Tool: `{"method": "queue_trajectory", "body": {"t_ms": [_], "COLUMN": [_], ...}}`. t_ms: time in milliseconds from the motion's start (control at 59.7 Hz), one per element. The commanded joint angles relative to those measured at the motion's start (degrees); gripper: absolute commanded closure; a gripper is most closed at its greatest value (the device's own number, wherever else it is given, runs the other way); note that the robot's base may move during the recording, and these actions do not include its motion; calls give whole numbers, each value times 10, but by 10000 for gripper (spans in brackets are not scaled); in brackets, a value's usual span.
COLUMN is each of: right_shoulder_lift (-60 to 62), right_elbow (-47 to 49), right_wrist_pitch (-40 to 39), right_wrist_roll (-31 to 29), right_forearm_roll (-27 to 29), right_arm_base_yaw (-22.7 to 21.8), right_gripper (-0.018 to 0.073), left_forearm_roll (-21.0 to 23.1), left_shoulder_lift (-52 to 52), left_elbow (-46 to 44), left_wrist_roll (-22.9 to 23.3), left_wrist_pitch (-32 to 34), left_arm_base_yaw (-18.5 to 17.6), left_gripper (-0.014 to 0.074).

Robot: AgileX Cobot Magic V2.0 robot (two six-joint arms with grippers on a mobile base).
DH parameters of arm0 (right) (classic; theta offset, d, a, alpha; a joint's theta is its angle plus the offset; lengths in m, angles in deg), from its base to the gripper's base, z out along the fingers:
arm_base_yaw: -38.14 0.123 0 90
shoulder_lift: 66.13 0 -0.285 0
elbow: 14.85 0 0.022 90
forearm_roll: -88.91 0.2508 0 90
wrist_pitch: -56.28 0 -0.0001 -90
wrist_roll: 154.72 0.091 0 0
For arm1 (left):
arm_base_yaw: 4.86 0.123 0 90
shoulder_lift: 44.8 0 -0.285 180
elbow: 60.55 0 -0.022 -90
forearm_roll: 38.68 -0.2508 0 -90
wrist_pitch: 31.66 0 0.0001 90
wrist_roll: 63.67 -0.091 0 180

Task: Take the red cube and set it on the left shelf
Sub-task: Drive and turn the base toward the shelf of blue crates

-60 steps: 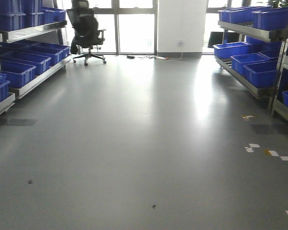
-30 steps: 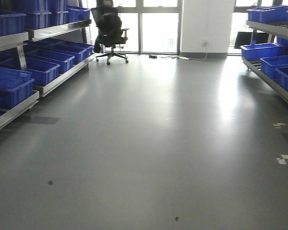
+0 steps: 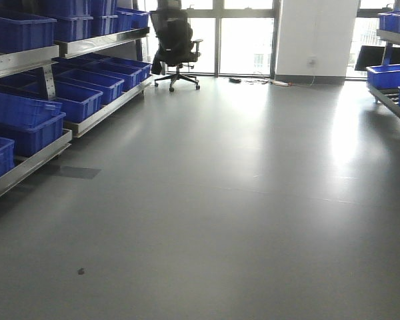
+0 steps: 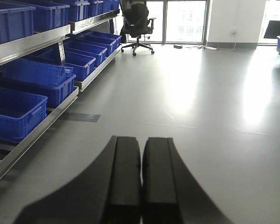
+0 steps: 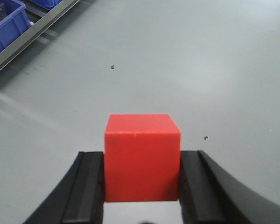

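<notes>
right wrist: red cube point(image 5: 142, 157) gripped by right fingers point(image 5: 86, 191); left fingers point(image 4: 126, 177) closed; blue bins point(image 4: 18, 109) on shelf point(image 4: 42, 128)

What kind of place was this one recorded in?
Probably a storeroom or warehouse-style lab: metal shelving loaded with blue plastic bins lines a bare grey floor, with an office chair by tall windows.

The left shelf point(image 3: 27, 59) runs off the front view's left edge.
</notes>
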Motion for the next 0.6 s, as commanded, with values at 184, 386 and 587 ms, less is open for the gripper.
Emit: {"method": "queue_trajectory", "body": {"t_ms": [184,386,587], "right_shoulder_lift": [0,0,0], "right_elbow": [14,14,14], "right_wrist_pitch": [-41,-41,-41], "right_wrist_roll": [-4,-4,-4], "right_forearm_roll": [9,9,9], "right_arm_base_yaw": [0,0,0], "right_gripper": [505,505,505], "left_forearm_roll": [2,2,2], "left_shoulder_lift": [9,9,9], "left_elbow": [13,13,13], "left_wrist_roll": [0,0,0], "left_wrist_pitch": [50,50,50], "left_arm_base_yaw": [-4,-4,-4], "left_gripper": [495,495,495]}}
